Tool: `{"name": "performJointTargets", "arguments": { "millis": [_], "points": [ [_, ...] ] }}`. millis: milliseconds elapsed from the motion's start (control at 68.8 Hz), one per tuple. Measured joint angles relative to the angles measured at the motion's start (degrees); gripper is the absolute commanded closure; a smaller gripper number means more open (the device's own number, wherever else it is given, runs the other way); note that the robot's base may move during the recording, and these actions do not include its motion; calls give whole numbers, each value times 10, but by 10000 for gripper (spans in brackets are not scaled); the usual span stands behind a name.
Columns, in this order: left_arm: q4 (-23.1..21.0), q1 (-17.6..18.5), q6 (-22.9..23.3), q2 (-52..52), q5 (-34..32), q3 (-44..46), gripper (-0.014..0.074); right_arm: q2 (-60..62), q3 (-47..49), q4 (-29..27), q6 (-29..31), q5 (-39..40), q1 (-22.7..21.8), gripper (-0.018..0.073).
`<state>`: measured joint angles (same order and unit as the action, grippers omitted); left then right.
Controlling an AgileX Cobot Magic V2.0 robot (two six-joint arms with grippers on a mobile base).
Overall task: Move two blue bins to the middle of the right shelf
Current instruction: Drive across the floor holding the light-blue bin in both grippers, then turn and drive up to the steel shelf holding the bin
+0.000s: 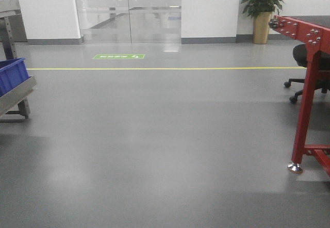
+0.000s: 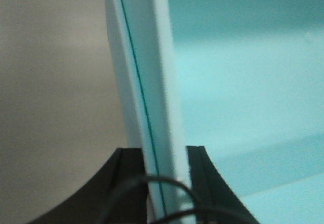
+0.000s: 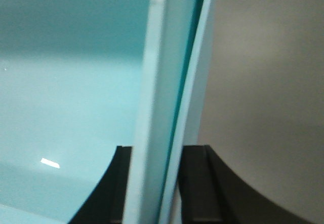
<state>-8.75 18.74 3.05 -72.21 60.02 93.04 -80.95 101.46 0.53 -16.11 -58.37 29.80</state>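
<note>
**A:** Bin (image 2: 147, 82) first. Where is it?

**B:** Between the arms. In the left wrist view the left gripper (image 2: 163, 158) is clamped on one side wall, with black fingers (image 2: 121, 183) on either face. The bin's hollow opens to the right of it.

**A:** And the other side?

**B:** The mirror of that. The right gripper (image 3: 158, 155) is closed on the opposite wall, with the hollow to its left. Neither arm is nearer. The bin hangs across both, and each gripped rim runs straight away from its camera.

**A:** One bin or two?

**B:** Hard to say. A dark seam runs along the wall in both wrist views, so I judge two nested, but I cannot be sure.

**A:** Material?

**B:** Smooth, glossy plastic with thin flat walls and a glint inside. At the wrists it reads pale turquoise.

**A:** And the front view?

**B:** At the far left a grey rack (image 1: 18, 96) carries a blue tub (image 1: 11, 76). Then comes bare grey floor (image 1: 154, 150), and at the right a red steel frame (image 1: 309, 94). No right shelf shows, so I'd guess the base must turn toward it.
</note>
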Motion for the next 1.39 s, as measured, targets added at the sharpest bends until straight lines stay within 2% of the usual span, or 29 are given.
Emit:
{"name": "performJointTargets", "arguments": {
  "millis": [1395],
  "points": [
    [0, 0, 0, 0, 0, 0, 707, 0, 0, 1, 0, 1, 0, 713]
  ]
}}
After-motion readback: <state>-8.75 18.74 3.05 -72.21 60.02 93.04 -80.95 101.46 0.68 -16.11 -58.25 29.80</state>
